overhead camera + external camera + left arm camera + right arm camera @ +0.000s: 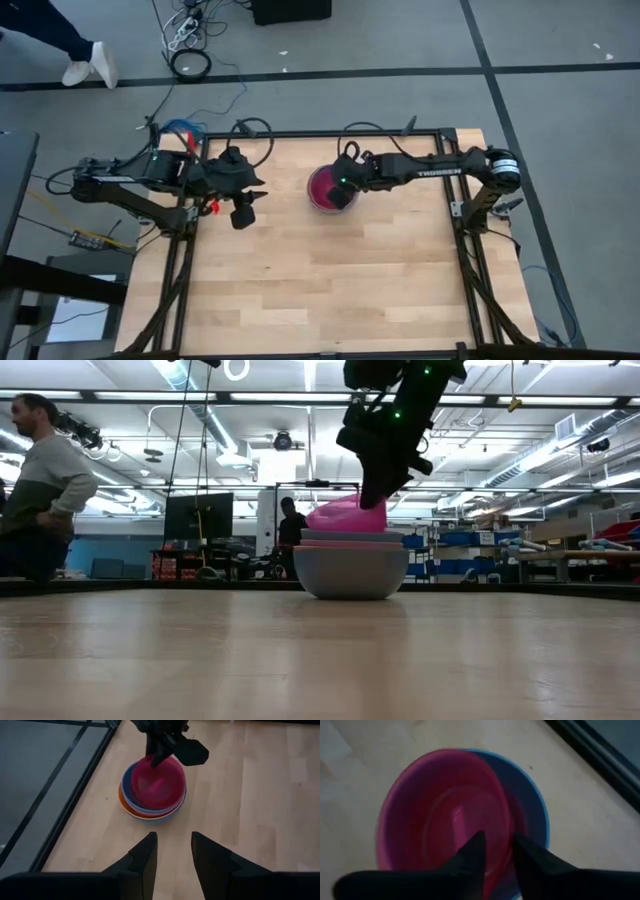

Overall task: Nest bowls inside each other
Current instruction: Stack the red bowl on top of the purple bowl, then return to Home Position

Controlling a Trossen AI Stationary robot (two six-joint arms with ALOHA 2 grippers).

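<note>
Right claw (pixel 334 188): directly over the stack, fingers astride the rim of the pink bowl (pixel 159 781); the grip looks to be loosening, and whether the rim is pinched or already freed cannot be told.
Pink bowl: topmost item, under the right claw, sitting tilted and off-centre in the bowl below, not yet seated flat.
Stack of bowls (pixel 350 565): beneath the right claw; blue, lighter blue and orange rims show under the pink one; lower colours cannot be sorted out.
Progress: judged nearly complete; every bowl in sight belongs to the one stack, none lies loose on the surface (pixel 330 290).
Remaining: by estimate, letting the pink bowl settle level, then lifting the right claw clear.
Left claw (pixel 245 207): well apart from the stack, towards the left edge, fingers parted and empty, waiting.
Obstructions: none near the stack; only the right arm itself crowds it.
Beyond the surface: a person (pixel 40 490) standing in the room behind, another figure farther off, cables (pixel 190 40) on the floor.
</note>
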